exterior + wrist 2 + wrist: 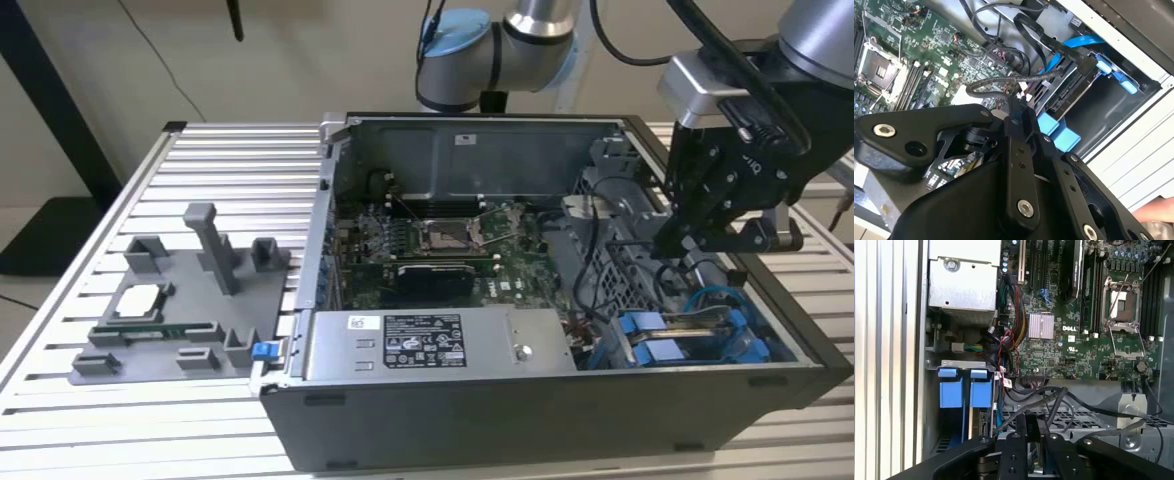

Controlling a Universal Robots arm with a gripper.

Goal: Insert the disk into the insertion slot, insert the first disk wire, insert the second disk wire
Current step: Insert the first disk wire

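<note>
The disk (1072, 94) sits in the insertion slot (742, 300) at the case's corner on the exterior view's right. Its blue carrier tabs (965, 392) stick out of the grey cage. My gripper (695, 238) hangs just above that cage, beside the disk. In both wrist views the fingers are closed on the black plug of a thin dark disk wire (1027, 426), whose braided lead (1004, 82) loops off towards the disk. A light blue flat wire (1081, 42) arches over the disk's end.
The open computer case holds the motherboard (441, 240) with its CPU socket (1124, 302) and a grey labelled power-supply box (427, 340). Loose black cables lie between board and cage. A grey parts fixture (187, 300) sits on the slatted table. A hand (1160, 210) shows outside the case.
</note>
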